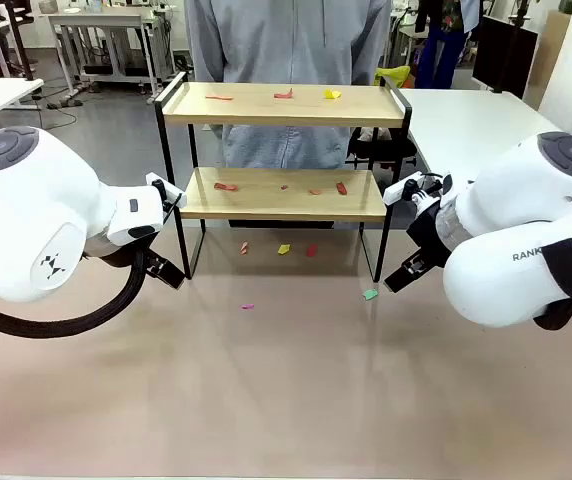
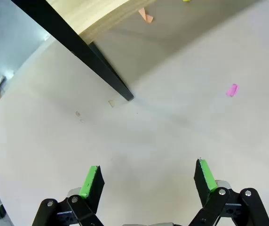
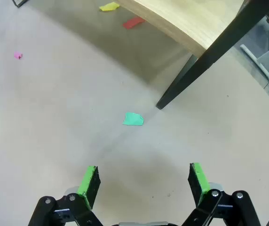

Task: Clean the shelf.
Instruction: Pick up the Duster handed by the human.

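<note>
— Starting at the near edge of the desk (image 1: 286,410), how do the two grippers stand?
— Both are released and hold nothing. The left gripper (image 2: 148,173) hangs over bare desk with its two green pads (image 2: 90,181) wide apart, near the front left leg (image 2: 87,59) of the shelf (image 1: 286,112). The right gripper (image 3: 144,175) is spread the same way, just short of a green scrap (image 3: 133,119) that lies beside the front right leg (image 3: 205,63).
— How many scraps lie on the desk itself?
— Five. Two are in front of the shelf: the green scrap and a tiny pink scrap (image 1: 248,306) nearer the middle. Three sit in the shadow under the lower board (image 1: 206,200): an orange scrap (image 1: 244,246), a yellow scrap (image 1: 284,249) and a red scrap (image 1: 311,250).
— And the shelf?
— It stands mid-desk towards the far edge, between the two white arms. It has two pale wooden boards in a thin black metal frame, with a raised rail at each end. The lower board carries four small reddish bits. The top board (image 1: 256,100) carries three, two reddish and a yellow shred (image 1: 333,94).
— Anything in the way?
— The black legs stand close ahead of both grippers. A person (image 1: 286,40) in a grey top stands right behind the shelf, at the far edge.
</note>
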{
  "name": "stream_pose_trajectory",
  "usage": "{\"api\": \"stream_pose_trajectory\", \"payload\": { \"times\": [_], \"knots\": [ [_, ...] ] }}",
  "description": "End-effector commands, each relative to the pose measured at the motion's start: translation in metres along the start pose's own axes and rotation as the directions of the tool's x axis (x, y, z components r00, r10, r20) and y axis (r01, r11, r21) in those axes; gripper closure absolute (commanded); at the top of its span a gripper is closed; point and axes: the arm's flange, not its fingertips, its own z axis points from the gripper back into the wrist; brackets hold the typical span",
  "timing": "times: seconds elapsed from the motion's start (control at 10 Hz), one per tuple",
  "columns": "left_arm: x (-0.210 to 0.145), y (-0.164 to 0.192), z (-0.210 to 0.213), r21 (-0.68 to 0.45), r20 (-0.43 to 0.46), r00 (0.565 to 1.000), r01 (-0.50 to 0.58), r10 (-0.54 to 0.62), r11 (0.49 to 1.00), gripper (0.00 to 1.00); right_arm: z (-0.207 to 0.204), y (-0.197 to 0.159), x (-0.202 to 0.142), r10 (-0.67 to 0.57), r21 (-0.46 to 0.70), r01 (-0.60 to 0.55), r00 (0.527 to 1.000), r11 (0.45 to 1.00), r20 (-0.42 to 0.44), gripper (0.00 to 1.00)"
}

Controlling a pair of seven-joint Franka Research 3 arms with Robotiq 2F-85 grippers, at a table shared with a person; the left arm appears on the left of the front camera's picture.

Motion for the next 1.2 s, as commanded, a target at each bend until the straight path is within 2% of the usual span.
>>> {"api": "stream_pose_trajectory", "payload": {
  "times": [0.0, 0.9, 1.1],
  "knots": [
    [0.0, 0.0, 0.0, 0.0, 0.0, 1.0, 0.0, 0.0, 1.0, 0.0, 0.0, 0.0, 0.0, 0.0, 0.0, 0.0, 1.0, 1.0, 0.0, 0.0],
    [0.0, 0.0, 0.0, 0.0, 0.0, 1.0, 0.0, 0.0, 1.0, 0.0, 0.0, 0.0, 0.0, 0.001, 0.0, -0.001, 1.0, 1.0, 0.0, 0.0],
    [0.021, 0.022, 0.035, -0.092, 0.044, 0.999, 0.004, 0.0, 0.996, 0.0, 0.024, -0.029, 0.034, -0.005, 0.031, 0.004, 0.999, 1.0, 0.052, 0.0]
  ]
}}
